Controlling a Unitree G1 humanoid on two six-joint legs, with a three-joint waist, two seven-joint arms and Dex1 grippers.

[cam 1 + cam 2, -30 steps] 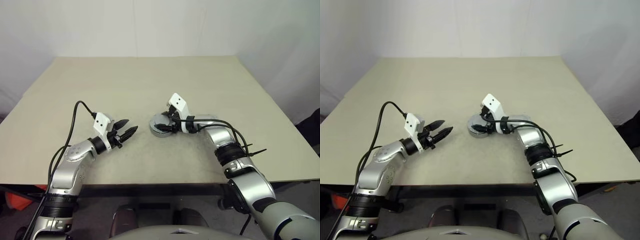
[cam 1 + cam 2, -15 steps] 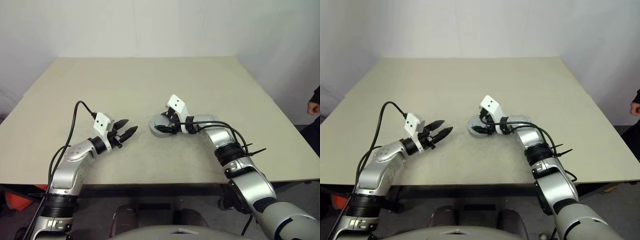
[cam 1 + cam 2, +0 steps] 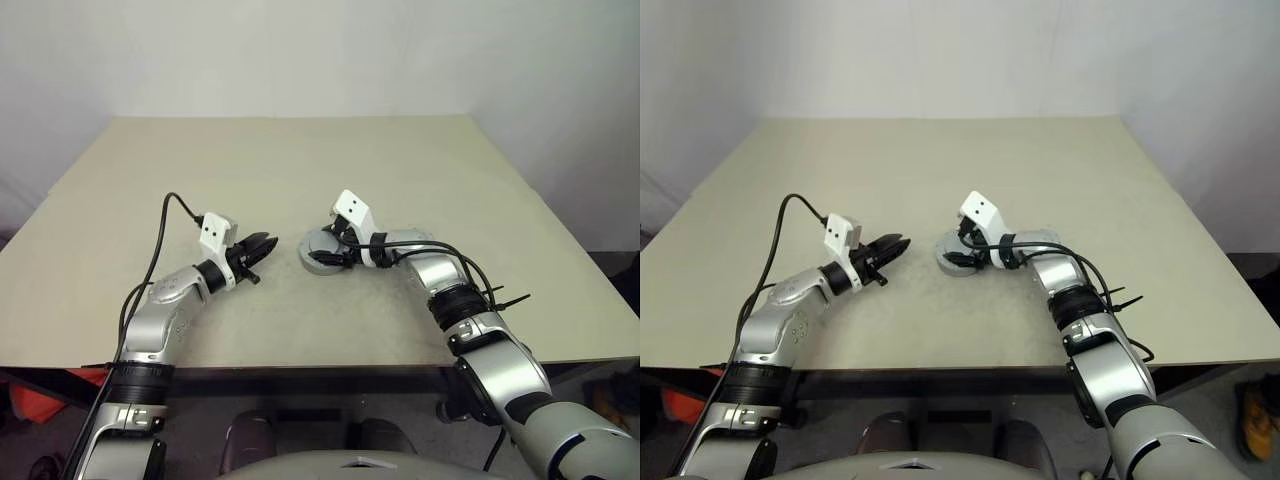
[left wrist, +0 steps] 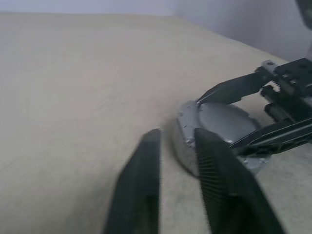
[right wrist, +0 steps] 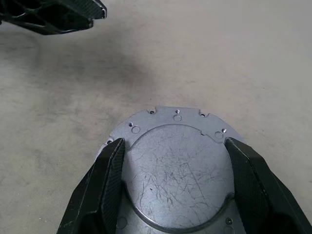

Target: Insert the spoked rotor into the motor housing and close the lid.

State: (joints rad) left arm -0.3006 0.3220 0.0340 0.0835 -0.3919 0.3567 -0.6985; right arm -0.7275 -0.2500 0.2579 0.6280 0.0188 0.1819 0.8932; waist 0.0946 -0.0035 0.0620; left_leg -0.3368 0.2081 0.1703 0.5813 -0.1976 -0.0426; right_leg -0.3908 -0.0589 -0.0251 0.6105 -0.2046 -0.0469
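A beige desk [image 3: 300, 170] holds a round grey metal assembly near its middle: the lid [image 5: 178, 170], smooth scratched face up with a raised centre, sitting on the motor housing [image 4: 187, 141]. The right gripper [image 5: 178, 195] reaches in from the right, its two black fingers [image 5: 100, 190] spread wide on opposite sides of the lid's rim, touching it. The left gripper [image 3: 262, 247] hovers just left of the housing, apart from it, its fingers [image 4: 141, 190] nearly together with a narrow gap, pinching nothing.
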